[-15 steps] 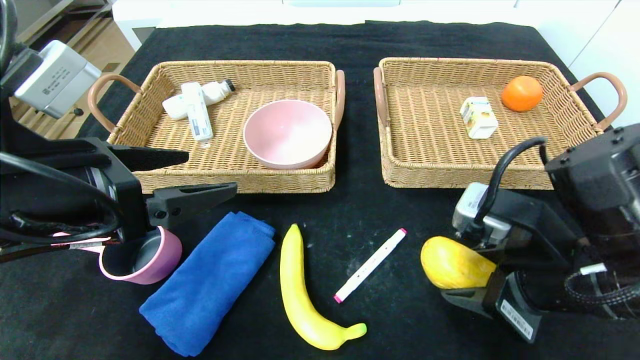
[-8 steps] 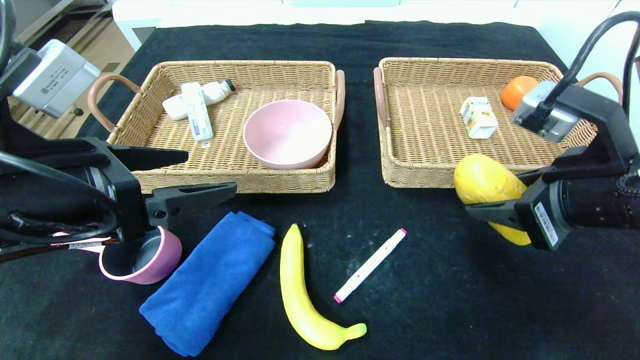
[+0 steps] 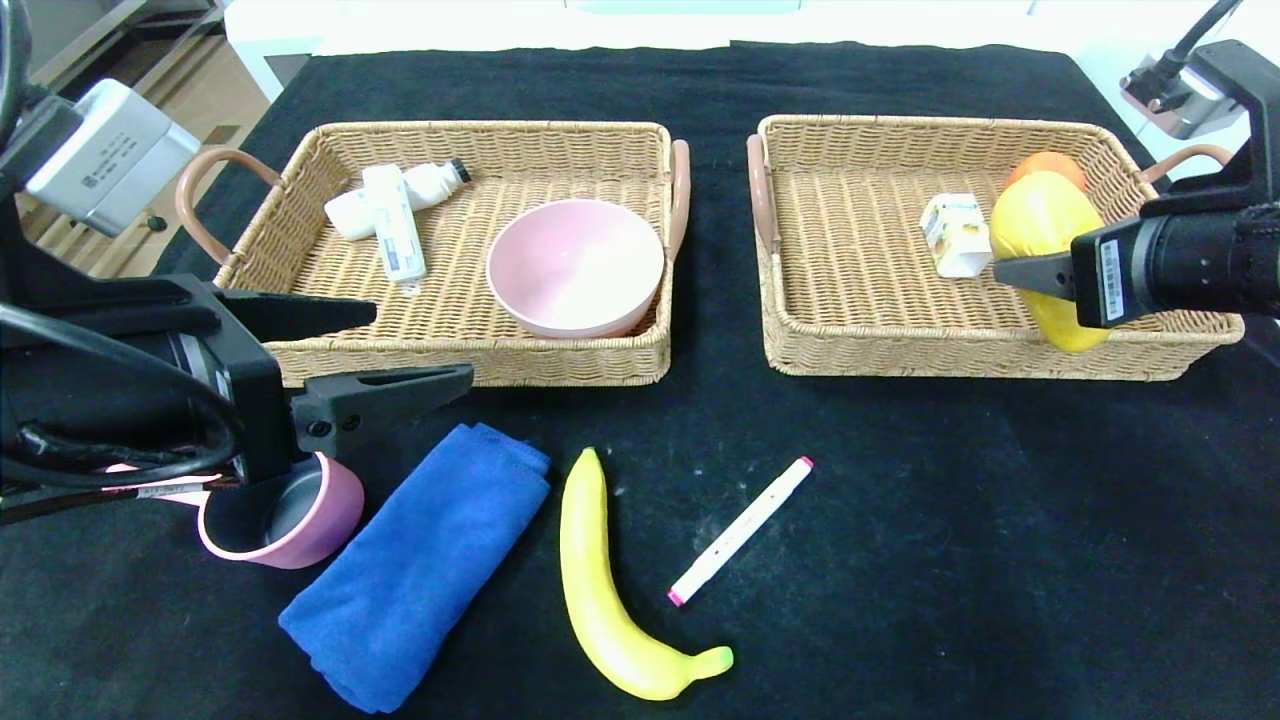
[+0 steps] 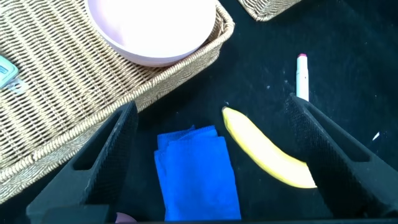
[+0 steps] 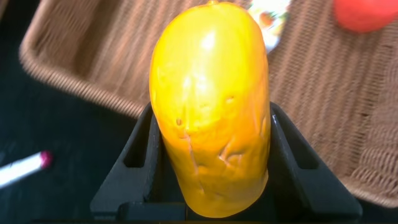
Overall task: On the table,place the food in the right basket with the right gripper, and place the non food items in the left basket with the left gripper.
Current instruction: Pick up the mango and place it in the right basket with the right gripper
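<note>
My right gripper (image 3: 1040, 268) is shut on a yellow mango (image 3: 1040, 225), also seen in the right wrist view (image 5: 210, 99), and holds it above the right basket (image 3: 860, 345) near its front right. That basket holds a small carton (image 3: 957, 235) and an orange (image 3: 1046, 160). My left gripper (image 3: 400, 345) is open and empty in front of the left basket (image 3: 480, 360), above a blue cloth (image 3: 420, 565) and beside a pink cup (image 3: 285, 515). A banana (image 3: 605, 590) and a white marker (image 3: 740, 530) lie on the table.
The left basket holds a pink bowl (image 3: 575, 265), a white bottle (image 3: 430, 182) and a white tube (image 3: 393, 222). The black tablecloth (image 3: 950, 560) covers the table. In the left wrist view the cloth (image 4: 196, 174), banana (image 4: 267, 149) and marker (image 4: 302, 74) lie below.
My right gripper has lifted the mango from the table's front right and carried it back and up over the right basket. The left arm has not moved.
</note>
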